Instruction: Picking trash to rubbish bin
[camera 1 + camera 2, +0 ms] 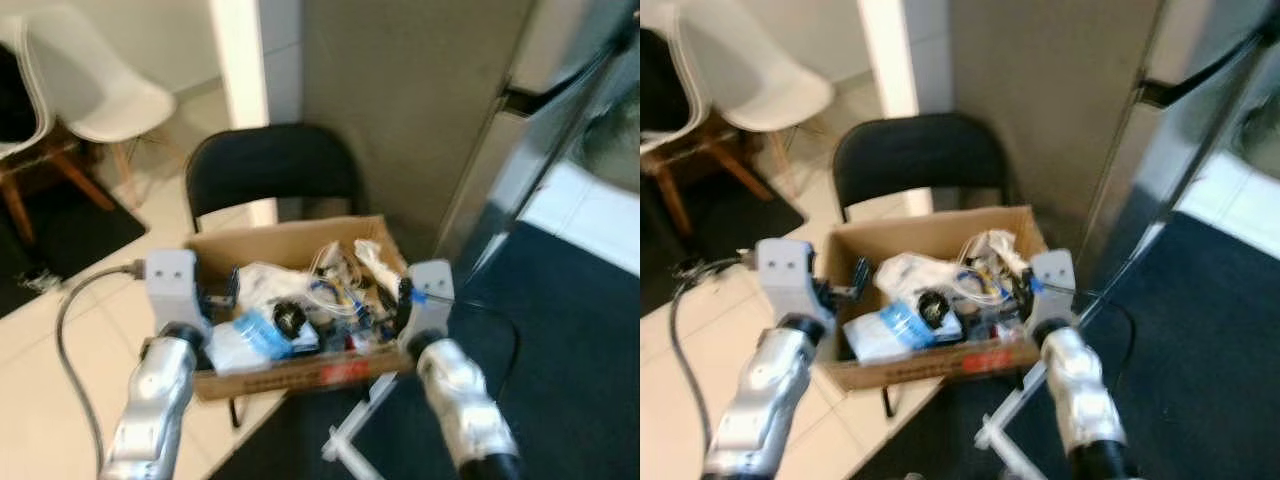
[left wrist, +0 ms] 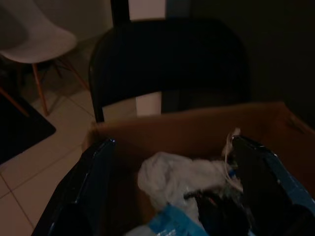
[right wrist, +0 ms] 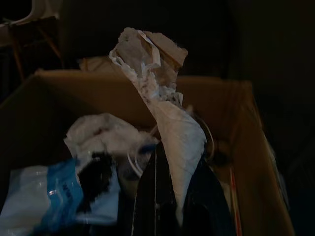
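Both silver arms sit closest to you, reaching forward over a cardboard box full of trash. Your right end effector is pinching a crumpled white paper wrapper; in the right wrist view the wrapper stands up out of the pressed-together black fingers, over the right side of the box. Your left end effector hangs over the box's left side with its fingers spread wide apart, nothing between them.

Inside the box you can see a blue and white plastic packet near the front left, a crumpled white bag behind it, a tangle of thin wires toward the middle, and some dark items that are too blurred to name. Red print runs along the box's front wall.

That box rests on the seat of a black folding chair. A white shell chair with wooden legs stands behind it to your left, on pale floor tiles. Dark carpet lies to your right.
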### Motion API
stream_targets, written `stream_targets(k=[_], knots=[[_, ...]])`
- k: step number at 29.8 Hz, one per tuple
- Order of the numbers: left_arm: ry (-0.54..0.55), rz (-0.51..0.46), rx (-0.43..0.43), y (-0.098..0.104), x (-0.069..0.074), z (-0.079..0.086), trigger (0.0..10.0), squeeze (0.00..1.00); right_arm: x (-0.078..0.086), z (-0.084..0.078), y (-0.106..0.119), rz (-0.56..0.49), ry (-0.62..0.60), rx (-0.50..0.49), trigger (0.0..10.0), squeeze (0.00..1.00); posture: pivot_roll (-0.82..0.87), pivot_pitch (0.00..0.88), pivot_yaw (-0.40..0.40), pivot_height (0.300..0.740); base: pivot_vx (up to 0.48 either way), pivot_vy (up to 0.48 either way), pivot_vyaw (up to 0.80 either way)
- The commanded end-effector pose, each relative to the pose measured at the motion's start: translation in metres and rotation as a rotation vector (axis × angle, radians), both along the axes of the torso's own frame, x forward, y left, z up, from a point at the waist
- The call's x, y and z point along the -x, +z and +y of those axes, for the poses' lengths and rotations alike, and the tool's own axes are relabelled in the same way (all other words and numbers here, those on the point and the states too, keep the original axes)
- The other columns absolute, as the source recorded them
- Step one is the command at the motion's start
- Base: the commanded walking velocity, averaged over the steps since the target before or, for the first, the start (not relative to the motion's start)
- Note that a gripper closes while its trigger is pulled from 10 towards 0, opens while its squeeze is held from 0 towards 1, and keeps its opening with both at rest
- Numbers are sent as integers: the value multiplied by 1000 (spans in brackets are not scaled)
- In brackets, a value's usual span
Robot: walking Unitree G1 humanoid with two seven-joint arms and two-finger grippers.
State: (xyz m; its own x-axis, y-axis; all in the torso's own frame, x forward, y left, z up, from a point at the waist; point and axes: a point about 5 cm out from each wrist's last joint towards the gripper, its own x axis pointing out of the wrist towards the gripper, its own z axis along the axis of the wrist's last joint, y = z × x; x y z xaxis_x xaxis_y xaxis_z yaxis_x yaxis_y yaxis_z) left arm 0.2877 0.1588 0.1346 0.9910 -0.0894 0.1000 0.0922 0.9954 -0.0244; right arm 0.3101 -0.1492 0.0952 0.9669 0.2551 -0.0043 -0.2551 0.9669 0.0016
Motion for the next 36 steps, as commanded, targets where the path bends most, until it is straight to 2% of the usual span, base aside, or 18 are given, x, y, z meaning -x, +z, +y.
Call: stream_targets(k=[1, 8, 18, 23, 27, 29, 31, 32, 36], knots=[[15, 9, -9, -2, 1, 4, 10000, 0, 0, 1, -1, 1, -1, -9, 10000, 0, 64, 120, -7, 740, 334, 0, 800], [18, 10, -8, -2, 1, 4, 10000, 0, 0, 1, -2, 11, -10, -44, 10000, 0, 64, 121, -9, 740, 331, 0, 173], [14, 13, 2, -2, -1, 3, 10000, 0, -5, 2, 1, 6, 2, -36, 10000, 0, 62, 124, -11, 740, 255, 0, 0], [-59, 49, -85, -8, -5, -4, 10000, 0, -13, 4, 5, -1, 14, -25, 10000, 0, 64, 130, -21, 740, 0, 0, 0], [-102, 69, -113, -11, -6, -8, 10000, 0, -18, 4, 8, -4, 18, -25, 10000, 0, 62, 133, -23, 740, 0, 0, 0], [-161, 90, -170, -15, -7, -13, 10000, 0, -25, 5, 9, -1, 31, -1, 10000, 0, 62, 138, -28, 740, 0, 0, 0], [-175, 105, -187, -18, -6, -13, 10000, 0, -26, 5, 9, 4, 34, 10, 10000, 0, 62, 138, -28, 740, 0, 0, 0], [-206, 114, -235, -21, -6, -15, 10000, 0, -28, 4, 7, 18, 34, 33, 10000, 0, 65, 141, -31, 740, 0, 0, 0], [-270, 153, -258, -27, -3, -14, 10000, 0, -31, 0, 3, 50, 36, 61, 10000, 0, 61, 148, -34, 740, 0, 0, 0]])
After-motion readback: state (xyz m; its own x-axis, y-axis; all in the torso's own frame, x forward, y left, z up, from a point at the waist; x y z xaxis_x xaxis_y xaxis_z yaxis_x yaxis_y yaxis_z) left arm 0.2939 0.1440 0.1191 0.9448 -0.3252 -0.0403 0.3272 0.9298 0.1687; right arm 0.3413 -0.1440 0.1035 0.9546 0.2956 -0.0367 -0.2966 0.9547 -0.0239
